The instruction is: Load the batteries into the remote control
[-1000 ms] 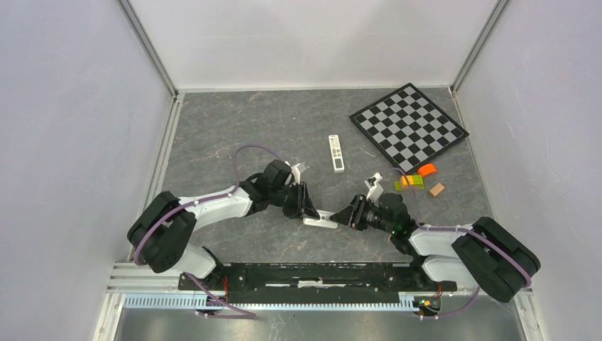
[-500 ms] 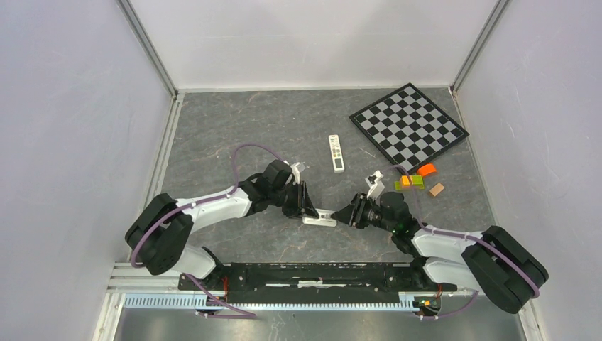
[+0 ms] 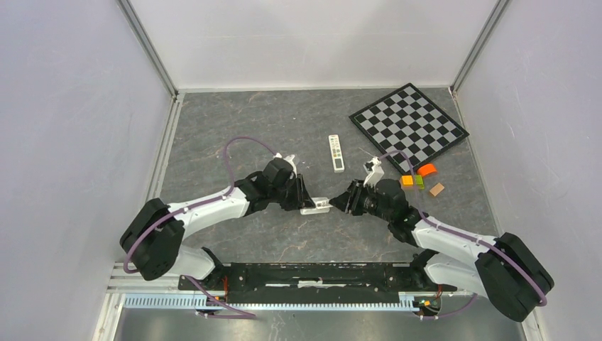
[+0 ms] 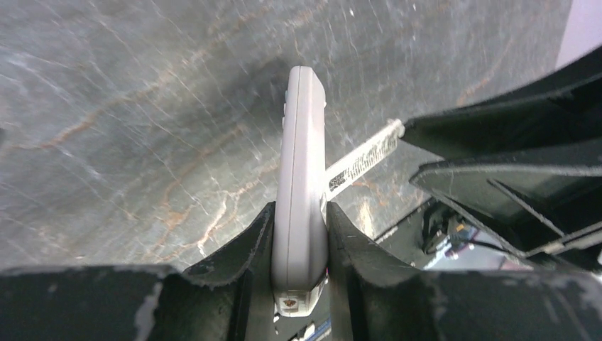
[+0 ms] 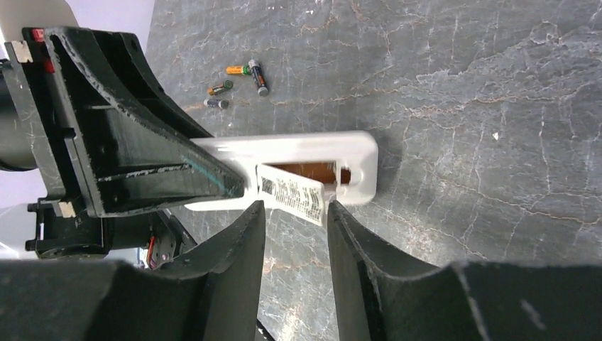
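You're at the cover step, and it's coming off. The left gripper (image 4: 299, 220) clamps one end of the remote control (image 5: 305, 145). The right gripper (image 5: 293, 207) pinches the white cover (image 5: 287, 192) at the remote's open bay. The batteries (image 5: 257, 76) lie loose on the table, beyond the remote and well apart from it. Next you'll probably take the cover away from the remote. The remote's long axis runs crosswise, its free end pointing toward the right arm.
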You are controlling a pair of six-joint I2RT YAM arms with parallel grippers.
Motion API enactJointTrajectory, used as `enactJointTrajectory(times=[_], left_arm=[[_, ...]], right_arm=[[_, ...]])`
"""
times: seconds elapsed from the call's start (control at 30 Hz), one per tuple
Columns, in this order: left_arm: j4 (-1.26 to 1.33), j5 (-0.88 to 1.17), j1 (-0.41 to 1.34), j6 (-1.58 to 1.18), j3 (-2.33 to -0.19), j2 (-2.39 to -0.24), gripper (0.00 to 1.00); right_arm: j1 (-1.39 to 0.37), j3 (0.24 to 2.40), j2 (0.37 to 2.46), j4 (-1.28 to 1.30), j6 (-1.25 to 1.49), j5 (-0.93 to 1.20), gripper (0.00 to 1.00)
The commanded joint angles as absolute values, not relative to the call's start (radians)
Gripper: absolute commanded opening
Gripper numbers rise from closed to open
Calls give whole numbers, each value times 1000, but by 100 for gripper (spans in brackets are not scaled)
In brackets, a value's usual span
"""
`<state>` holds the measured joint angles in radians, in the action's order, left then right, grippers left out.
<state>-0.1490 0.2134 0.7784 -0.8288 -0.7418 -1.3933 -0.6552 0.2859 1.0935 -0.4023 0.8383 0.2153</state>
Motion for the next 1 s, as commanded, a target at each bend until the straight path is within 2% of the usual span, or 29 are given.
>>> enactJointTrajectory(times=[0.0, 0.3, 0.63, 0.83, 0.97], left_arm=[[-253, 6, 781, -769, -777, -1386, 2], [-351, -105, 779, -690, -844, -1406, 2], [-384, -59, 778, -630, -891, -1366, 2], [-429, -65, 773, -584, -928, -1340, 2], [-455, -46, 754, -545, -950, -1316, 2]], right_arm=[[-665, 334, 1078, -344, 811, 147, 43], [-655, 331, 1104, -203, 809, -11, 45], [-647, 396, 1181, -59, 707, -131, 51], [-647, 437, 1249, -12, 594, -144, 51], [-647, 447, 1214, -21, 554, -137, 54]])
